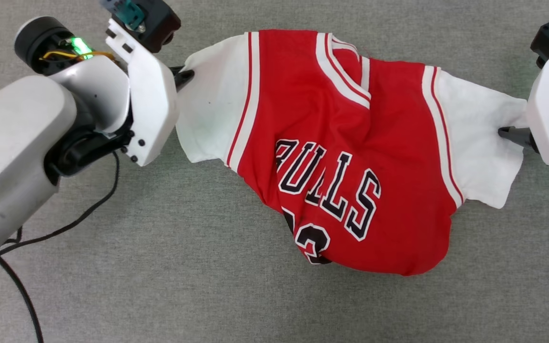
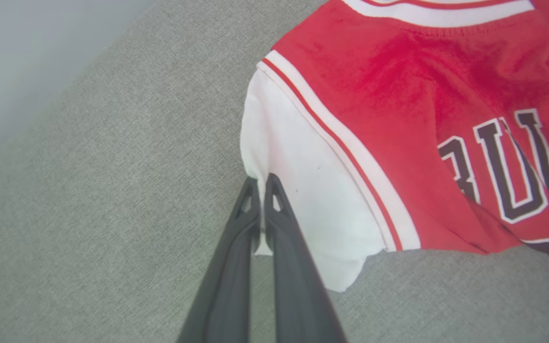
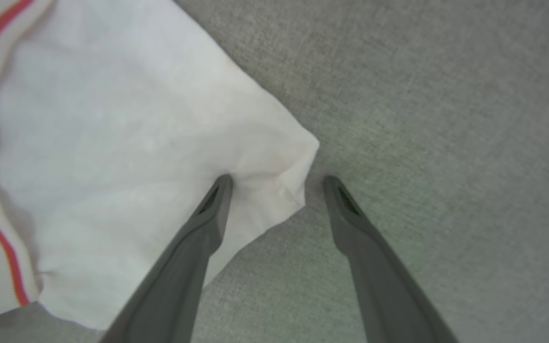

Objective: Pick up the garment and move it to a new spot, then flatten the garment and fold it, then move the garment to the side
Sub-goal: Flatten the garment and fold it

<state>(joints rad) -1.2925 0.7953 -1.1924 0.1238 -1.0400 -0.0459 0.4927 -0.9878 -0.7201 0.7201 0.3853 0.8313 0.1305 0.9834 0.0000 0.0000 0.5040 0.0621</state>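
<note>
The garment (image 1: 346, 143), a red jersey T-shirt with white sleeves and black "BULLS" lettering, lies front up and bunched on the grey cloth surface. My left gripper (image 1: 185, 76) is shut on the edge of its left white sleeve (image 2: 303, 190); the left wrist view shows both fingers (image 2: 274, 224) pinched together on the sleeve hem. My right gripper (image 3: 277, 183) is open at the corner of the right white sleeve (image 3: 136, 143). One finger lies on the sleeve fabric, the other on the bare surface, with the sleeve corner between them.
The grey cloth surface (image 1: 160, 267) spreads around the garment on all sides. A black cable (image 1: 79, 219) trails from my left arm across the lower left. A pale wall or edge (image 2: 26, 57) shows at the upper left of the left wrist view.
</note>
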